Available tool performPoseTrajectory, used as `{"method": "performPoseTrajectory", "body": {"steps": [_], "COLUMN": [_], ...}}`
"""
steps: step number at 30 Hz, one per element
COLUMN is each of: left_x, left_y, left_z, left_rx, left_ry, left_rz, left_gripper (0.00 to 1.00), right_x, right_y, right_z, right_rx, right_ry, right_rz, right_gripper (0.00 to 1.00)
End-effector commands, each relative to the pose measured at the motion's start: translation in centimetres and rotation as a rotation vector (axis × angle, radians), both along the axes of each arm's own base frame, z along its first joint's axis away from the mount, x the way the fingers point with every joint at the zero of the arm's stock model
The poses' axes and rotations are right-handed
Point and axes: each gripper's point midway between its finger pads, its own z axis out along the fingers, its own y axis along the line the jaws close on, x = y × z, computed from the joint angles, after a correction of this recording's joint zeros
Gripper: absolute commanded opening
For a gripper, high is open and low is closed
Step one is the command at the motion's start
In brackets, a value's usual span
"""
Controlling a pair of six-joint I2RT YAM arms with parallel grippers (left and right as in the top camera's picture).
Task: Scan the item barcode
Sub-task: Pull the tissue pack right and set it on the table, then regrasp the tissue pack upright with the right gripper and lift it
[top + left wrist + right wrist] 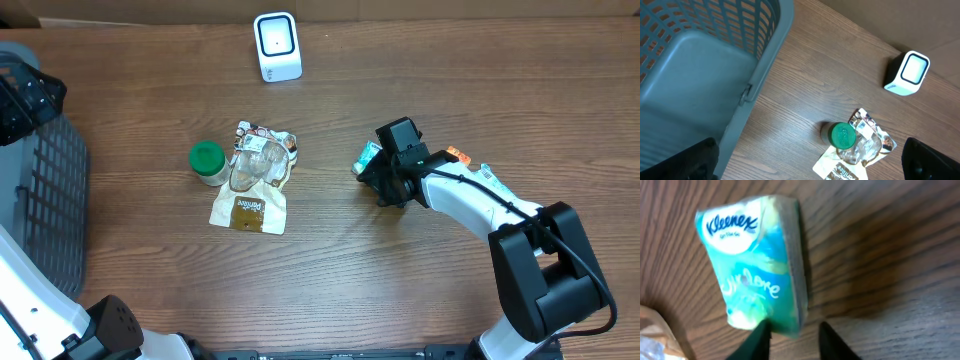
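The item is a teal Kleenex tissue pack [752, 265], lying flat on the wooden table just right of centre [367, 157]. My right gripper [795, 336] straddles the pack's near corner. Its left finger touches the pack, while a gap of bare table separates the right finger from the pack's edge. No barcode shows on the face in view. The white scanner [277, 45] stands at the back centre, also in the left wrist view [907, 73]. My left gripper [810, 167] hovers wide open and empty above the basket's edge at the far left [25, 100].
A grey plastic basket [50, 190] fills the left edge, and its rim [765, 60] shows in the left wrist view. A green-lidded jar [207, 160] and a crumpled snack pouch [255, 185] lie left of centre, between the basket and the tissue pack.
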Motion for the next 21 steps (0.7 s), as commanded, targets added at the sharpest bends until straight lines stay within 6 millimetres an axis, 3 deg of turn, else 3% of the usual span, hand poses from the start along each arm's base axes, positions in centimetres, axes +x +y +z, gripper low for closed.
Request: {"method": "performPoseTrajectory", "body": {"steps": [1, 11, 18, 21], "left_x": [-0.1, -0.1, -0.1, -0.1], "left_y": [-0.2, -0.2, -0.2, -0.2], "left_z": [0.8, 0.8, 0.8, 0.8], "left_rx": [0.022, 0.022, 0.022, 0.022], "left_ry": [-0.021, -0.021, -0.021, -0.021], "left_rz": [-0.022, -0.022, -0.022, -0.022], "left_gripper": [1.0, 0.99, 1.0, 1.0], "right_x": [0.7, 3.6, 4.6, 4.4], "right_y": [-1.4, -1.8, -4.5, -3.9], "right_z": [0.1, 1.7, 2.0, 2.5], "right_rx": [-0.063, -0.039, -0.056, 0.001], "right_ry": [-0.042, -0.203, -0.244, -0.263], "right_rz": [0.03, 0.281, 0.376, 0.439], "right_gripper": [0.23, 0.24, 0.24, 0.31]}}
